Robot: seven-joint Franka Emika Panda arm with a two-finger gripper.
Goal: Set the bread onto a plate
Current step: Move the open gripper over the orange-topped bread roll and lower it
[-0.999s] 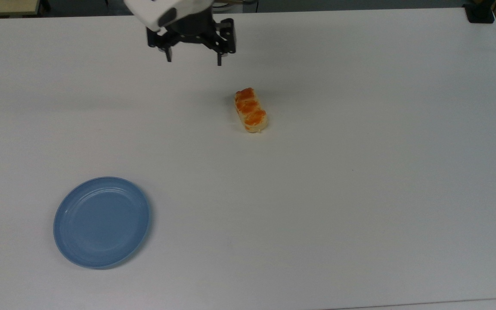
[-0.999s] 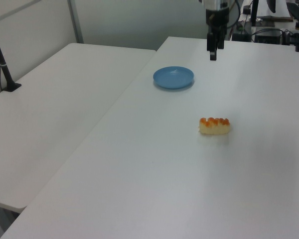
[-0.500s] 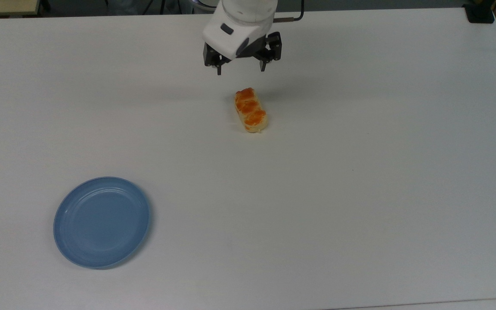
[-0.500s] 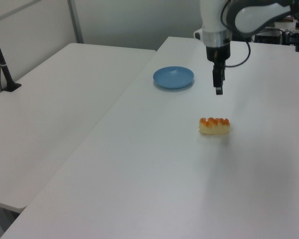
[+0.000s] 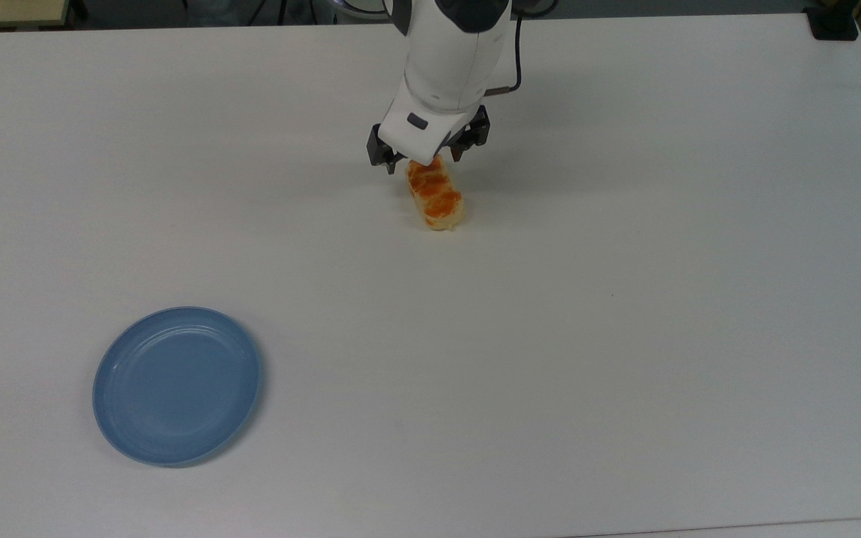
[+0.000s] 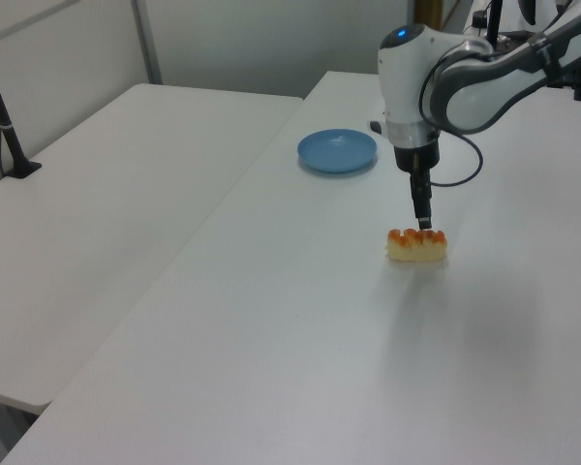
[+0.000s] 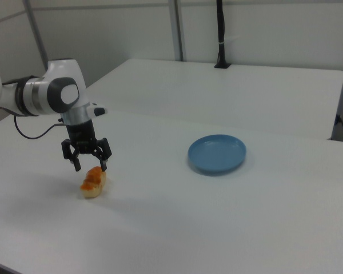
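Fingers (image 7: 76,164) spread, straddling far end of bread (image 5: 436,196) (not centred). Shift toward loaf middle, lower to desk (image 5: 625,336), pinch gently; plate (image 5: 176,385) well apart.

Bare white tabletop (image 5: 550,336) stretches between the bread (image 5: 436,196) and the blue plate (image 5: 176,385), well apart. The open claw (image 5: 425,158) hangs just above the bread's far end.

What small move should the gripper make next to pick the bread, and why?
Probably come straight down a little more. The gripper is open and hangs just above one end of the bread, which lies on the table untouched, far from the plate. Shifting toward the loaf's middle may also help before closing.
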